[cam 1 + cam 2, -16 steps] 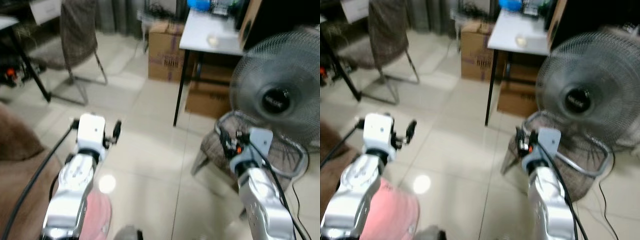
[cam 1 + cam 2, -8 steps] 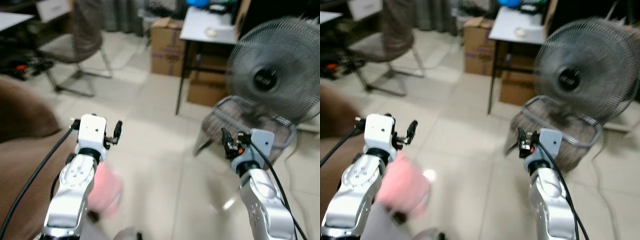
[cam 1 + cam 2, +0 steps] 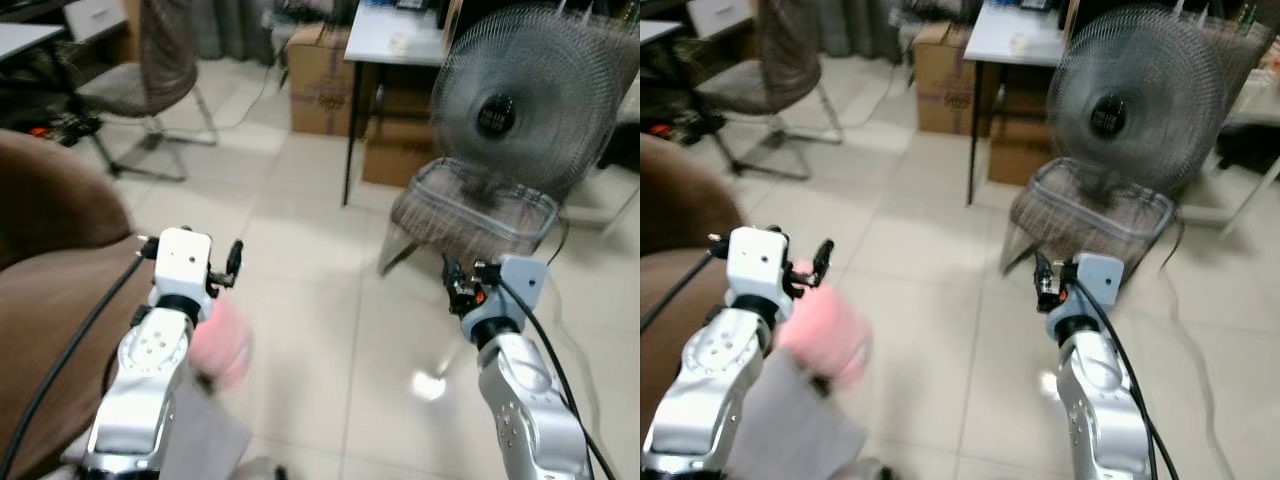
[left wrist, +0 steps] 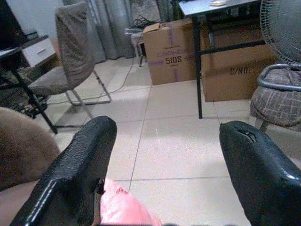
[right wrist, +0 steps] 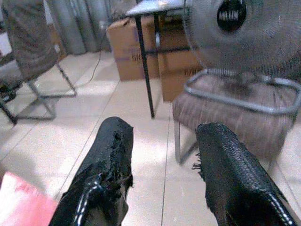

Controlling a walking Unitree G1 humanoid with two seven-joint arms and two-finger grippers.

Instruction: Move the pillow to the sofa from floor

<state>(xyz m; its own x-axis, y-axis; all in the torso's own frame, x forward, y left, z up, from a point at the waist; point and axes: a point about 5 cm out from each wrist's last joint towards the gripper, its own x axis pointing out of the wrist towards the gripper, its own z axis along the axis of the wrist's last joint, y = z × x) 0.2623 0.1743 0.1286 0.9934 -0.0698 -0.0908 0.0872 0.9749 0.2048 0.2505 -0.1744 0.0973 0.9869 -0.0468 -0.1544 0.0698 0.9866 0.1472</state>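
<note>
Pillow (image 3: 222, 343), pink, lies on tile; both grippers' fingers (image 4: 80, 169) apart; cardboard box (image 4: 170, 52) reads "SIOS".

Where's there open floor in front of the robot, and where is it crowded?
Bare pale tile floor lies between the brown sofa and the checked cushioned stool. It's crowded farther back: grey standing fan, cardboard boxes, white table. The pink pillow sits well below the left hand.

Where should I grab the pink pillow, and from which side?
Probably the pillow's rounded upper edge, coming from above with the left gripper, whose fingers are open and well above it. It looks soft and plump, so pinching a bulge should hold. It is blurred in the head views, low next to the brown sofa; its exact pose is unclear.
</note>
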